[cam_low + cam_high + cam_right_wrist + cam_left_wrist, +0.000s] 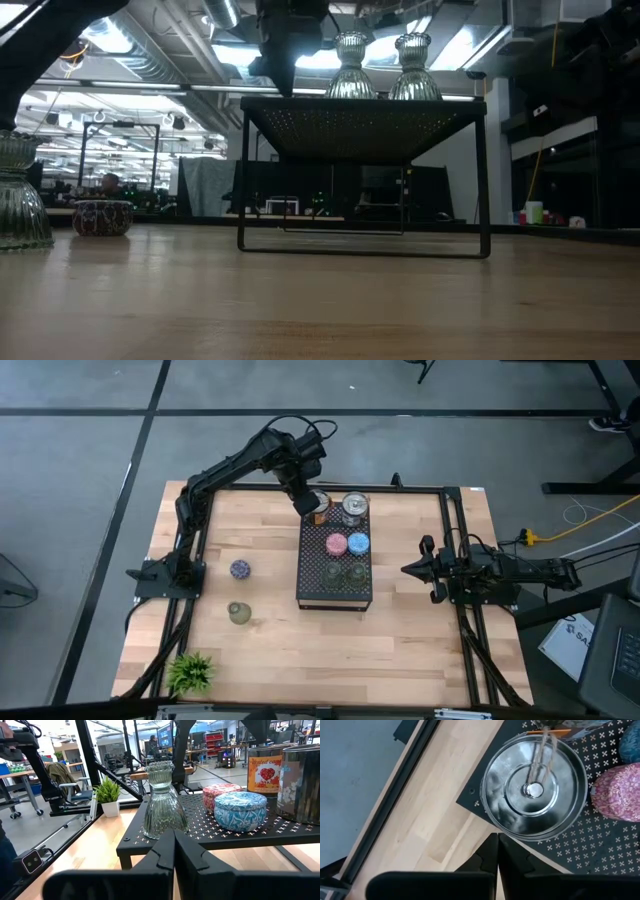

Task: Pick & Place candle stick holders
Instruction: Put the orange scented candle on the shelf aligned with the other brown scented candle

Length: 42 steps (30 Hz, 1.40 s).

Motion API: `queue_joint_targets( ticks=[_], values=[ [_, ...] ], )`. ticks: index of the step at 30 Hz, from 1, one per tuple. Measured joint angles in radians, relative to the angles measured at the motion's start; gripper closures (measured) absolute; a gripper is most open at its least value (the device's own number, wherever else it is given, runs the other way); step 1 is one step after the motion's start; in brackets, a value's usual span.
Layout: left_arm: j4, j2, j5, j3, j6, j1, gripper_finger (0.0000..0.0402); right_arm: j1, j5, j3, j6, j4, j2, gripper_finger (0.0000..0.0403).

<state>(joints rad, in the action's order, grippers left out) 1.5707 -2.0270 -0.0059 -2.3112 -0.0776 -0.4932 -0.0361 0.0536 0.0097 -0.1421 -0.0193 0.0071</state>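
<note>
A black perforated tray (335,598) stands on legs mid-table. It carries a pink holder (337,544), a blue holder (358,543), two clear glass holders (345,572) and a silvery tin with a wick (535,787) at its far left corner. A small patterned holder (240,569) and an olive glass holder (238,613) rest on the wood left of the tray. My left gripper (497,851) points down over that corner, shut with nothing between its fingers, right beside the tin's rim. My right gripper (406,569) waits shut, right of the tray. My left gripper's shut fingertips (490,845) stand from above just outside the silvery tin's rim (520,836), at the tray's far left corner. I cannot tell whether they touch the rim. The tin sits upright on the tray.
A second tin (355,507) and a printed candle jar (265,770) crowd the tray's far end. A small green plant (190,672) stands at the near left corner. Black frame rails (455,540) run along the table's sides. Bare wood lies left of and in front of the tray.
</note>
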Motion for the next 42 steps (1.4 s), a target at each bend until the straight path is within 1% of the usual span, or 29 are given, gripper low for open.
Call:
queue_joint_targets(
  ticks=[3,5,9,13,18,22,26,31,37,42],
  values=[
    [-0.001,0.001,0.013,0.019,0.021,-0.007,0.04,0.0,0.0,0.0,0.0,0.0,0.0,0.0397],
    [-0.002,0.015,0.029,0.065,0.021,-0.016,0.04,0.0,0.0,0.0,0.0,0.0,0.0,0.0397],
    [-0.017,0.068,0.029,0.178,0.021,-0.022,0.04,0.0,0.0,0.0,0.0,0.0,0.0,0.0397],
    [-0.116,0.114,0.044,0.297,0.025,-0.021,0.04,0.0,0.0,0.0,0.0,0.0,0.0,0.0398],
    [-0.187,0.144,0.051,0.389,0.117,-0.012,0.04,0.0,0.0,0.0,0.0,0.0,0.0,0.0397],
    [-0.225,0.145,0.037,0.397,0.179,-0.011,0.04,0.0,0.0,0.0,0.0,0.0,0.0,0.0397],
    [-0.267,0.145,0.037,0.398,0.204,-0.012,0.04,0.0,0.0,0.0,0.0,0.0,0.0,0.0397],
    [-0.293,0.145,0.095,0.398,0.205,-0.012,0.04,0.0,0.0,0.0,0.0,0.0,0.0,0.0397],
    [-0.347,0.145,0.106,0.398,0.205,-0.006,0.04,0.0,0.0,0.0,0.0,0.0,0.0,0.0398],
    [-0.383,0.145,0.163,0.398,0.205,-0.006,0.04,0.0,0.0,0.0,0.0,0.0,0.0,0.0397]
  ],
)
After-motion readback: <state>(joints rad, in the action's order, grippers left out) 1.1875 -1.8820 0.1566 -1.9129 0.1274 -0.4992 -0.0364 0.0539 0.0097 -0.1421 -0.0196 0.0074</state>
